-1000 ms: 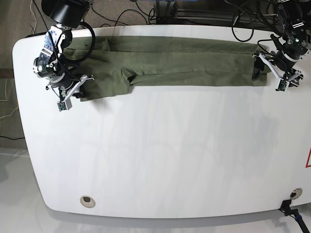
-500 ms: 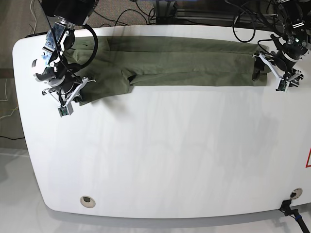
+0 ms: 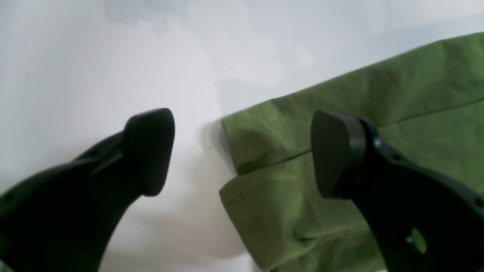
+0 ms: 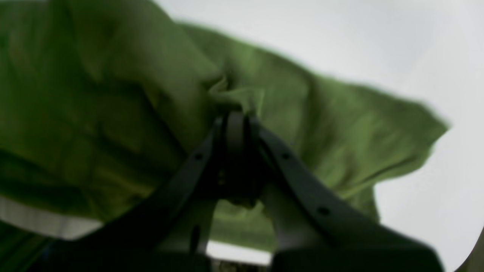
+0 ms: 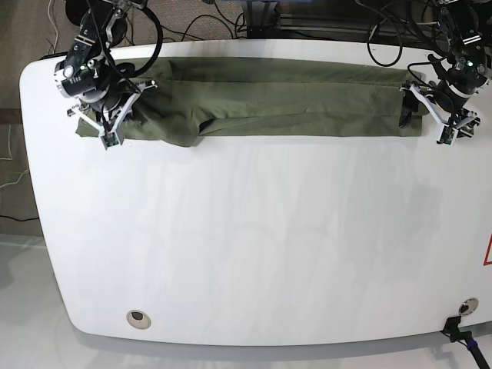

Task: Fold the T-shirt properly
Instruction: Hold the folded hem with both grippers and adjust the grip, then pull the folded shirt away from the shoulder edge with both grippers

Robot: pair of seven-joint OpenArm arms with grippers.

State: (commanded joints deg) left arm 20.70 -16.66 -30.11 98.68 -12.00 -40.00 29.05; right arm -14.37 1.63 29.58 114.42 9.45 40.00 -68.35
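Your T-shirt (image 5: pixel 284 96) lies folded into a long band along the table's (image 5: pixel 254 246) far edge, its long axis running side to side. Your right gripper (image 4: pixel 236 113) is clamped on a bunched, blurred fold, probably a sleeve. Your left gripper (image 3: pixel 242 151) hovers spread wide over the opposite end's corner.

- White table (image 5: pixel 254 238), rounded corners, glossy top catching soft reflections.
- Round grommet hole (image 5: pixel 137 317) near the table's front-left corner (a second one (image 5: pixel 468 306) sits front-right).
- Behind the table: brownish carpet (image 5: pixel 31 27) and tangled black cables (image 5: pixel 201 21).
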